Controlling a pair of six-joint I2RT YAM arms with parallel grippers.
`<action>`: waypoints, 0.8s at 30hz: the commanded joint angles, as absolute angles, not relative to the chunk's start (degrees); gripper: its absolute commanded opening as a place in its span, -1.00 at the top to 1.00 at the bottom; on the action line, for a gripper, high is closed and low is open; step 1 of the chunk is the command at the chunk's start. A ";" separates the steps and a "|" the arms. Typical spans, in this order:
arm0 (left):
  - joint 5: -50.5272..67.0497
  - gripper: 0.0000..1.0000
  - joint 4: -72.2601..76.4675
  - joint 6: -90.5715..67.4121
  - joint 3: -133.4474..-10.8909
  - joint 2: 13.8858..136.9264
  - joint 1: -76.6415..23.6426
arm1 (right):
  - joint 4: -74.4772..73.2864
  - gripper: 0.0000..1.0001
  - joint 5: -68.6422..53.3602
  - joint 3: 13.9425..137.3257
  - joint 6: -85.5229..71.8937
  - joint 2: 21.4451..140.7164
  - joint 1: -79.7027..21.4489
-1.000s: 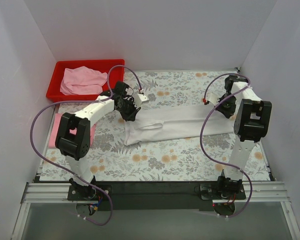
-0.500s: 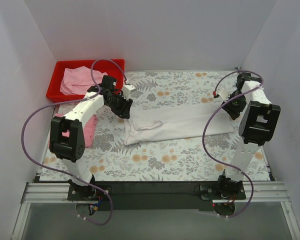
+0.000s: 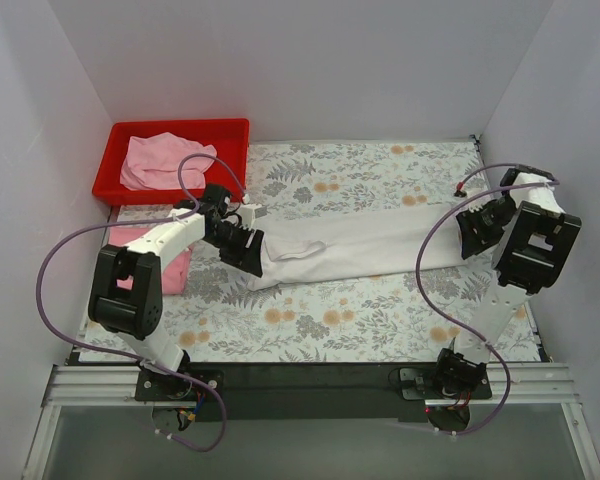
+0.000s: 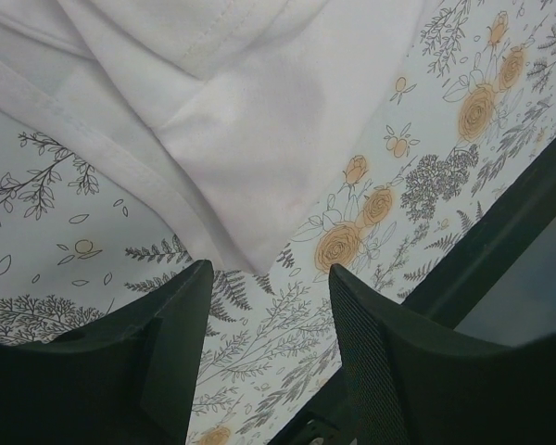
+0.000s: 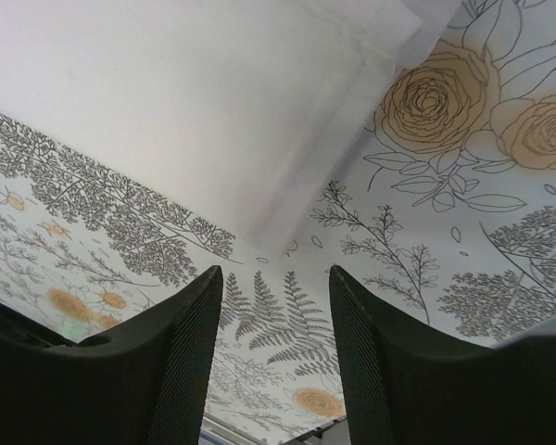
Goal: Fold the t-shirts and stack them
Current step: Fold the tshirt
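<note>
A white t-shirt [image 3: 355,245], folded into a long strip, lies across the middle of the floral cloth. Its left end shows as a hemmed corner [image 4: 213,139] in the left wrist view, its right end as a smooth corner [image 5: 204,102] in the right wrist view. My left gripper [image 3: 245,252] hovers open at the shirt's left end [image 4: 271,273], nothing between its fingers. My right gripper [image 3: 473,232] hangs open by the shirt's right end [image 5: 276,273], also empty. A folded pink shirt [image 3: 175,262] lies at the left, partly hidden by the left arm.
A red bin [image 3: 170,158] at the back left holds a crumpled pink garment [image 3: 165,160]. White walls close in on the left, back and right. The floral table cover [image 3: 360,320] ends at a black rail along the near edge.
Both grippers have moved toward the near side, the left one from the shirt's back-left corner down to its left end, the right one outward to the right end. The shirt lies flatter.
</note>
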State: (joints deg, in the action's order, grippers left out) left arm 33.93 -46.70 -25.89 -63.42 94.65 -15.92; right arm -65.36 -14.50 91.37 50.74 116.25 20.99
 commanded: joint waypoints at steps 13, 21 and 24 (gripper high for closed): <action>34.28 -0.04 -42.81 -27.69 -63.28 94.22 -15.91 | -68.20 -0.10 -24.17 100.18 44.47 123.75 23.03; 32.87 -0.02 -42.45 -23.03 -73.11 97.11 -16.08 | -68.20 -0.08 -25.58 108.72 48.59 125.16 21.19; 32.00 -0.02 -42.36 -21.98 -77.51 100.80 -17.13 | -67.85 -0.10 -23.48 109.60 52.29 125.24 19.08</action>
State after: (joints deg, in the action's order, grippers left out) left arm 33.17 -43.79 -24.36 -73.41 98.61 -16.14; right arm -67.20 -23.49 107.57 48.21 124.18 21.45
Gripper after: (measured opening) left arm 0.512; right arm 0.546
